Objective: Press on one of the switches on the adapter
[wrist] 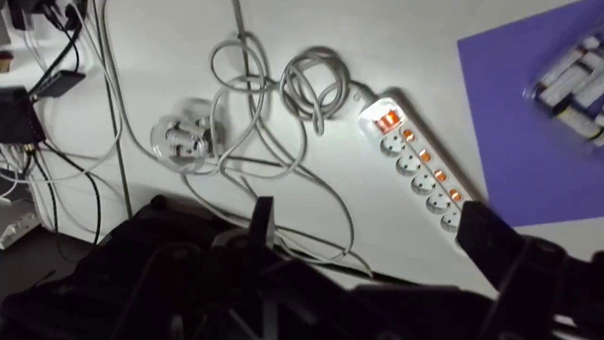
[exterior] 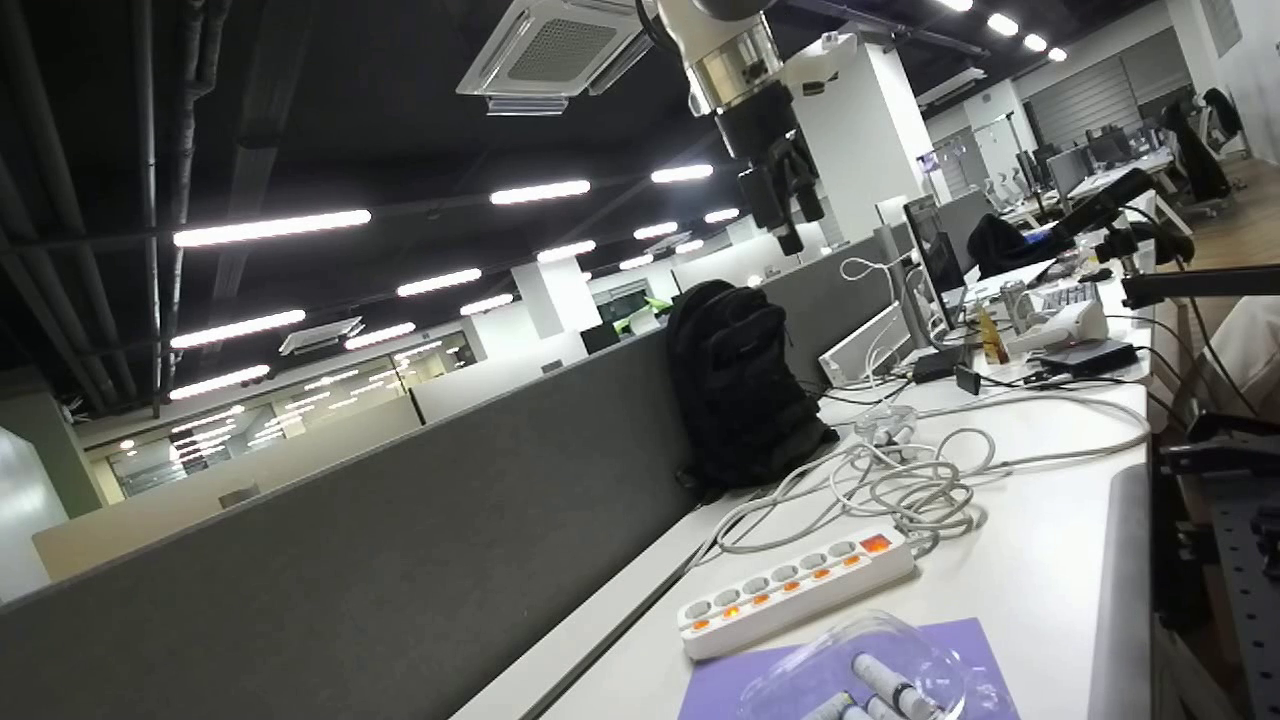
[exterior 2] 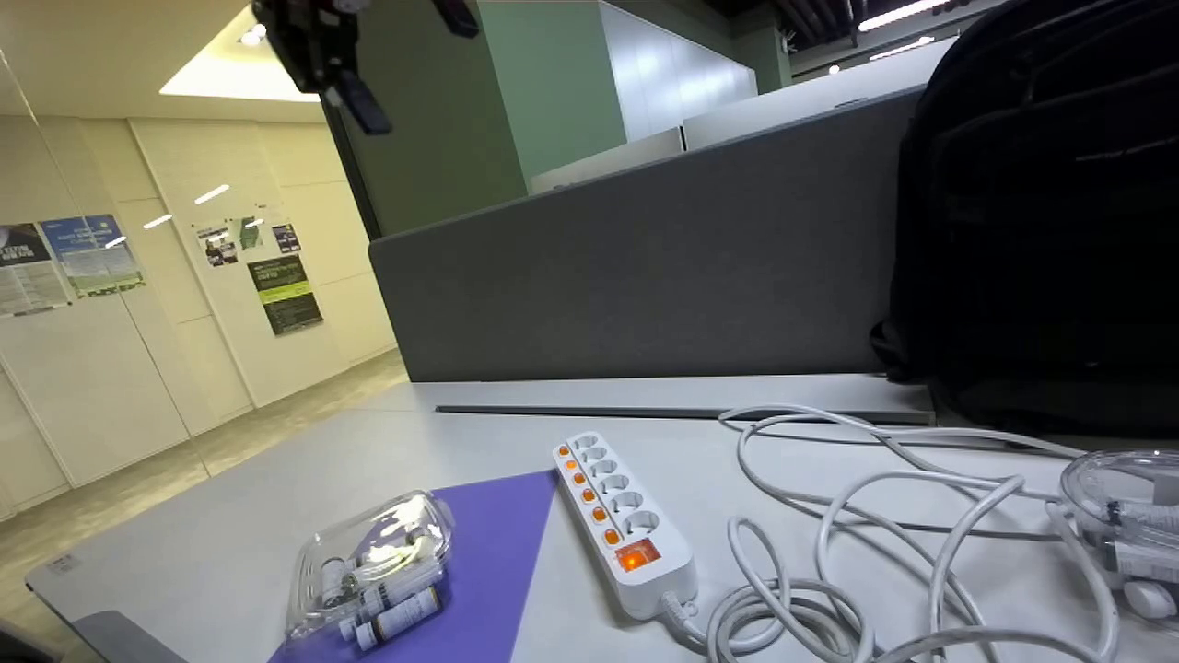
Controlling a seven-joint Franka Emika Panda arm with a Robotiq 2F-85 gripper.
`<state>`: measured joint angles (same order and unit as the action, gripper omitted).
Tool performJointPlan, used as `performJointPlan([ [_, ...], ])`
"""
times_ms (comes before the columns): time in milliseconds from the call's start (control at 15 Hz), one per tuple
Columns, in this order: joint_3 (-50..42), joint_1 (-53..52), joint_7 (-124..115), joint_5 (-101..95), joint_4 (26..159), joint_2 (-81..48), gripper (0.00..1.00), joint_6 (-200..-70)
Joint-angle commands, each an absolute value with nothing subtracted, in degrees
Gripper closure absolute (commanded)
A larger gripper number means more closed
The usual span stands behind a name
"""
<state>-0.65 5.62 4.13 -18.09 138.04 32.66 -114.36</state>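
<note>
A white six-socket adapter lies on a white table, its larger orange-red switch and cord end turned toward five o'clock in an exterior view, a row of small orange switches running along one side. With the adapter as the clock's center there, a purple sheet lies just beside it at nine o'clock, bearing a clear container of small white bottles. A tangle of white cables sprawls at three o'clock, with a second clear container farther out at the frame's edge. A black backpack stands at two o'clock, in front of a gray divider that rises at twelve. At eleven o'clock, high above the table and well apart from the adapter, hangs the black gripper, its fingers spread wide in the wrist view and holding nothing. Posters dot a far wall at ten o'clock.
</note>
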Motion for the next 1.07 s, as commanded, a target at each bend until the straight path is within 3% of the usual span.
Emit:
performJointPlan([
  [0, -1.54, 6.4, 0.7, -20.29, 135.42, 23.92, 0.0, -127.51],
  [267, -1.64, 6.09, 2.2, -18.04, 130.87, 12.25, 0.0, -135.28],
  [867, -0.81, 3.14, 16.07, 0.44, 110.43, -15.07, 0.0, -124.26],
  [933, -0.78, 2.95, 15.49, -0.92, 117.12, -10.07, 0.0, -128.14],
  [1000, -0.61, 3.04, 15.49, -0.72, 114.89, -12.57, 0.0, -127.29],
])
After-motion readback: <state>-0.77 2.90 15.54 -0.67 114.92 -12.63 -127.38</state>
